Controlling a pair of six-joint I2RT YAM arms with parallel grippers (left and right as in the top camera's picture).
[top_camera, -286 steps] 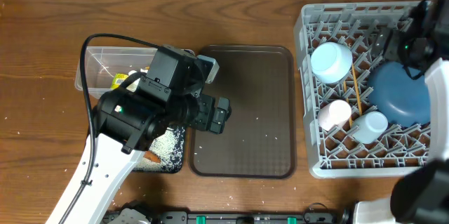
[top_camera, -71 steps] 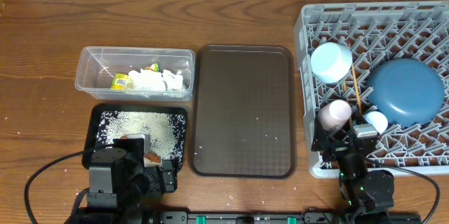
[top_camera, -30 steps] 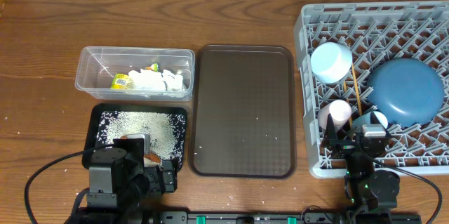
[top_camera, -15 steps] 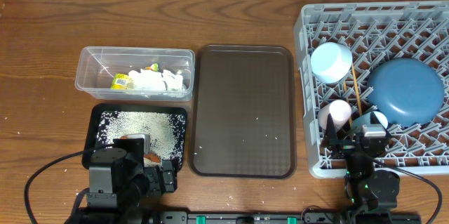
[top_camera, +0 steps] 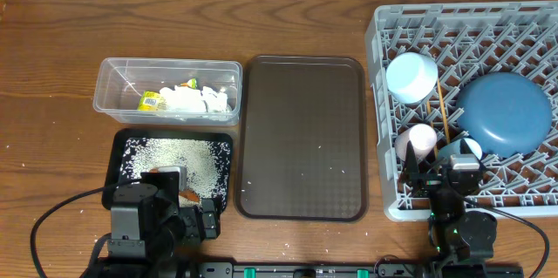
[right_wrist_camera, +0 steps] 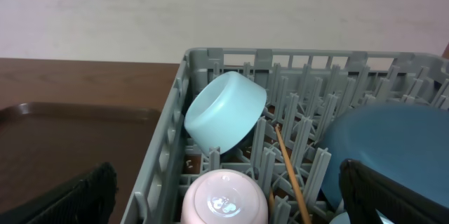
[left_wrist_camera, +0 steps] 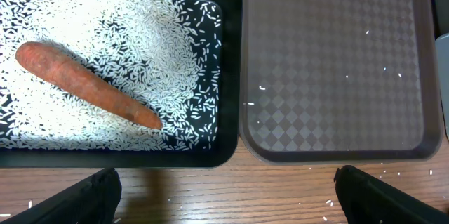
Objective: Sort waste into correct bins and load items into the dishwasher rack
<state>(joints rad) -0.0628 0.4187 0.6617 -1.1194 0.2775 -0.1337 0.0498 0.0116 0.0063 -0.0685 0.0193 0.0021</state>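
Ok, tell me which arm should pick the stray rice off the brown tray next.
Left. The left tool, open, hangs by the near edge of the brown tray, with the stray rice just ahead and the black tray alongside. The right tool sits over the rack, farther off.

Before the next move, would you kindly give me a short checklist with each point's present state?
1. Left end effector and right end effector open and empty: ok.
2. Carrot and rice in the black tray: ok.
3. Wrapper and tissue in the clear tub: ok.
4. Plate, light blue cup, white cup and chopsticks in the rack: ok.
5. White bowl seated in the rack: cannot tell; the right arm hides most of it.
6. Brown tray free of rice: not ok; a few grains lie on it.
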